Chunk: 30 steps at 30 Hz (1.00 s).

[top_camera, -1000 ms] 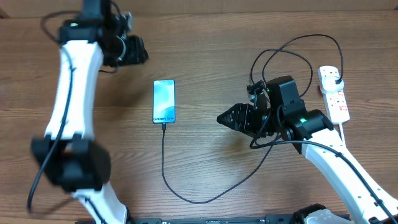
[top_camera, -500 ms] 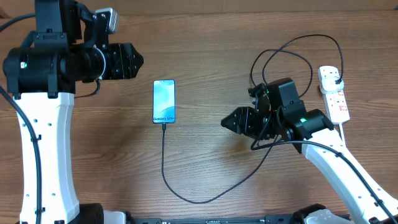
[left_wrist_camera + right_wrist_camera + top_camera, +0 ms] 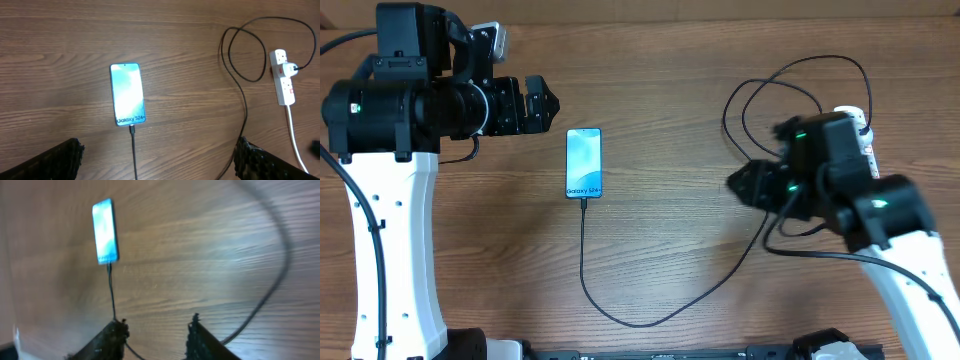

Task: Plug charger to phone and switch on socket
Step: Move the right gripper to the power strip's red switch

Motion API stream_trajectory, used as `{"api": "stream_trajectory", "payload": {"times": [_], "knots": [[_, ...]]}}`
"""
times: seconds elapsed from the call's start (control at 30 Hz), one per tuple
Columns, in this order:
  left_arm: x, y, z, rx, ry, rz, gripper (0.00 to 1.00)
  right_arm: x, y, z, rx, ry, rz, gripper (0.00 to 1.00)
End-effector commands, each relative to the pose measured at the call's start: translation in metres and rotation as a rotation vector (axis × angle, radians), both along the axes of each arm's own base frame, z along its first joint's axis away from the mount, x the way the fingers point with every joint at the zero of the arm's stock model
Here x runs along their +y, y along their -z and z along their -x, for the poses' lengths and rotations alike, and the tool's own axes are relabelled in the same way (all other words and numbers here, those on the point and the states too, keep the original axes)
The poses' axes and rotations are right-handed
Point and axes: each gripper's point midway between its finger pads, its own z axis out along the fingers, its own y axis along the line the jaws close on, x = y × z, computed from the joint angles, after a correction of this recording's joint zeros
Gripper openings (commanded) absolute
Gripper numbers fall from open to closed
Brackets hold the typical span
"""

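**Overhead view.** The phone (image 3: 584, 163) lies flat on the wooden worktop (image 3: 660, 90), screen up, roughly midway between the two arms. The charger (image 3: 583, 260) leaves the phone's lower edge, sweeps toward the right side of the worktop and passes under the right arm. The left gripper (image 3: 546, 103) hangs just beside the phone's top corner, clear of it. The right gripper (image 3: 745, 185) hangs well apart from the phone, over the cable. The right arm covers most of the socket (image 3: 844, 113) in this view.

**Left wrist view.** Only here is the socket (image 3: 283, 80) seen whole: a white strip with red markings lying at the right edge, its white cord (image 3: 295, 135) trailing away. The white plug (image 3: 295, 67) sits in the strip, and the cable loops beside it. (Switch position is too small to tell.) The connector tip meets the bottom edge of the phone (image 3: 127, 93). The jaws of the left gripper (image 3: 159, 150) stand wide apart, with nothing between them but worktop and cable.

**Right wrist view (blurred).** The phone (image 3: 105, 231) appears far off with the charger (image 3: 111, 292) hanging from it; the socket is outside this view. The jaws of the right gripper (image 3: 156, 330) stand apart, clamped on nothing, bare wood showing between them.
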Motion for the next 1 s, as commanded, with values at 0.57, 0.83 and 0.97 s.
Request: {"api": "stream_trajectory", "payload": {"times": [0.57, 0.83, 0.97], "knots": [[0.0, -0.006, 0.002, -0.021, 0.004, -0.012, 1.0, -0.143, -0.034, -0.022, -0.086, 0.436, 0.039, 0.15], [0.0, -0.006, 0.002, -0.021, 0.004, -0.012, 1.0, -0.166, -0.039, -0.021, -0.118, 0.472, 0.016, 0.1], [0.0, -0.006, 0.002, -0.021, 0.004, -0.012, 1.0, -0.17, -0.043, -0.024, -0.141, 0.475, -0.028, 0.08]]}}
